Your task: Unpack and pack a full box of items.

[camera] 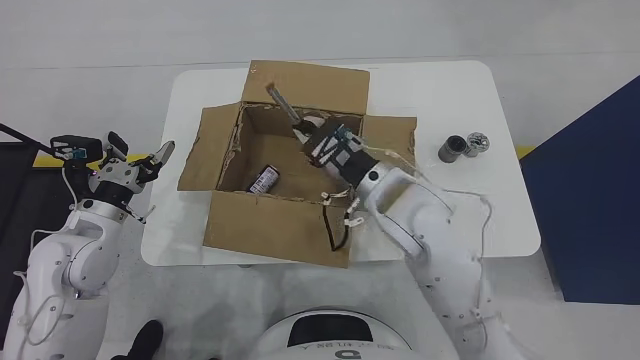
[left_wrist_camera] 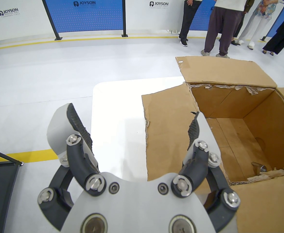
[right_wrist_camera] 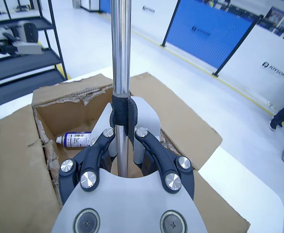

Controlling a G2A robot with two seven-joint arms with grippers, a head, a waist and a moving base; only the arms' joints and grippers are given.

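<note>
An open cardboard box (camera: 225,145) (left_wrist_camera: 261,112) (right_wrist_camera: 15,127) stands in the middle of the white table (camera: 450,90). Over the box's far right part, my right gripper (camera: 303,132) (right_wrist_camera: 122,112) is shut on a shiny metal rod (camera: 280,103) (right_wrist_camera: 120,37) that sticks up past its fingertips. A spray can (camera: 265,179) (right_wrist_camera: 75,139) lies on the box floor. Off the table's left edge, my left gripper (camera: 140,160) (left_wrist_camera: 134,122) hangs open with nothing between its fingers.
Two small metal cylinders (camera: 453,148) (camera: 476,144) lie on the table right of the box. The box flaps (camera: 310,82) stand folded outward. A black shelf rack (right_wrist_camera: 22,56) stands beyond the table in the right wrist view.
</note>
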